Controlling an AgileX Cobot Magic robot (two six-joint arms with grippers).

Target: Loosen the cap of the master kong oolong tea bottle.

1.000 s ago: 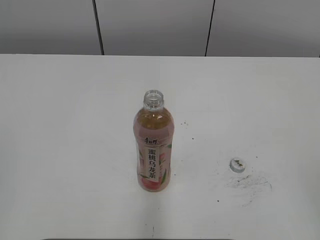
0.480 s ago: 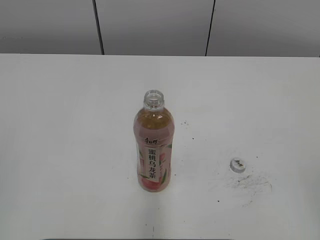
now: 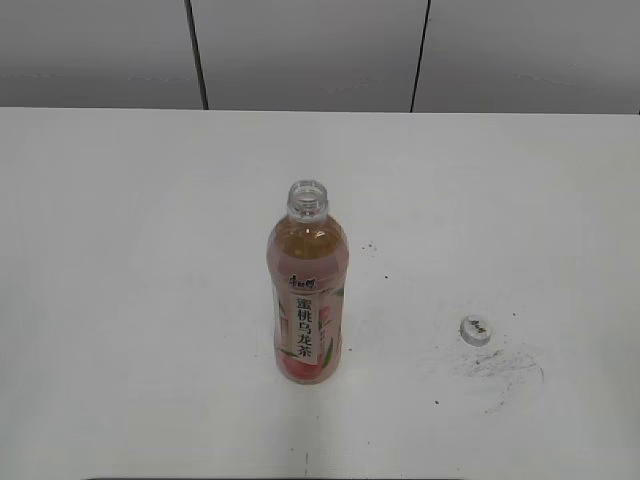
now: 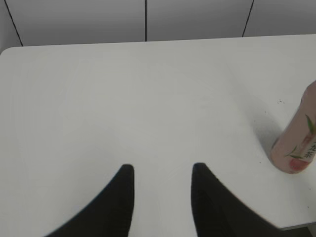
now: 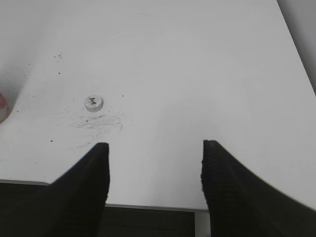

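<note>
Both fingers [image 4: 160,170] [image 5: 154,148] spread, holding nothing.

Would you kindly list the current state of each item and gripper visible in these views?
Tall clear plastic bottle of pinkish-amber tea: upright on the table, mouth uncapped.
Small round white-grey ribbed screw cap: off the bottle, lying flat on the table to its right, apart from it.
Left gripper: open, empty, over bare table.
Right gripper: open, empty, near the table edge.
</note>
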